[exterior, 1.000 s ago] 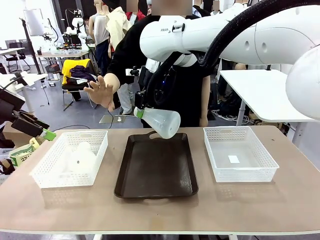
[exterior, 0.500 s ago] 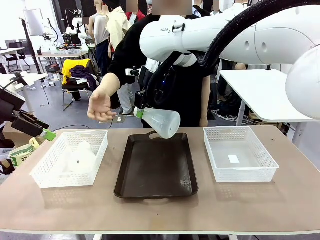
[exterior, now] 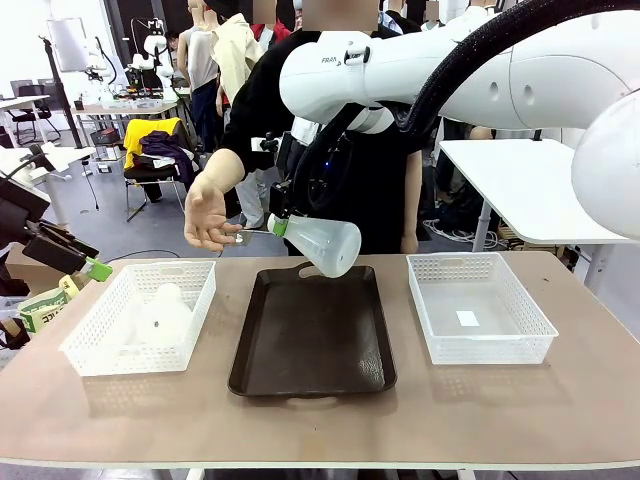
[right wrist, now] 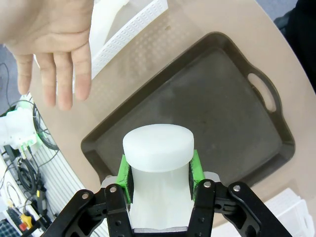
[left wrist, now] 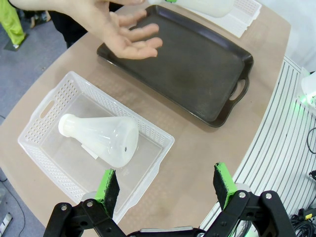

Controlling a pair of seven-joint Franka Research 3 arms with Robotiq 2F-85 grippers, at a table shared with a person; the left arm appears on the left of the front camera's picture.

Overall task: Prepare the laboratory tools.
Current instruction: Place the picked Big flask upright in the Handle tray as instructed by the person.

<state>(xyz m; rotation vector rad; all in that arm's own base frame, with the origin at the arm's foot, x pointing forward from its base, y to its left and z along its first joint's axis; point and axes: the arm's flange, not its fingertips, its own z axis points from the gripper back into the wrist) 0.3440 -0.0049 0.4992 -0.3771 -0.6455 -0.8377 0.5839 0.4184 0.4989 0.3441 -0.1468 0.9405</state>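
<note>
A frosted-white conical flask [exterior: 327, 243] hangs tilted above the far end of the dark tray [exterior: 312, 330], its neck pointing at the person. My right gripper [exterior: 279, 225] is shut on that neck; the right wrist view shows the green pads [right wrist: 124, 174] clamping the flask [right wrist: 159, 163] just below its rim. The person's open hand [exterior: 207, 214] is held palm-up near the flask's mouth, and appears again as the hand [right wrist: 54, 44]. The other flask [left wrist: 101, 138] lies on its side in the left mesh basket [left wrist: 47, 106]. My left gripper [left wrist: 166, 186] hovers open over the table's left end, holding nothing.
A white mesh basket [exterior: 480, 305] stands on the right with a small white slip inside. The left basket [exterior: 143, 316] sits left of the tray. The person stands behind the table's far edge. Bare tabletop lies along the near edge.
The person's hand has turned from raised, palm toward me, to palm-up and has come closer to the flask's mouth. Both arms and the flask have stayed put.
</note>
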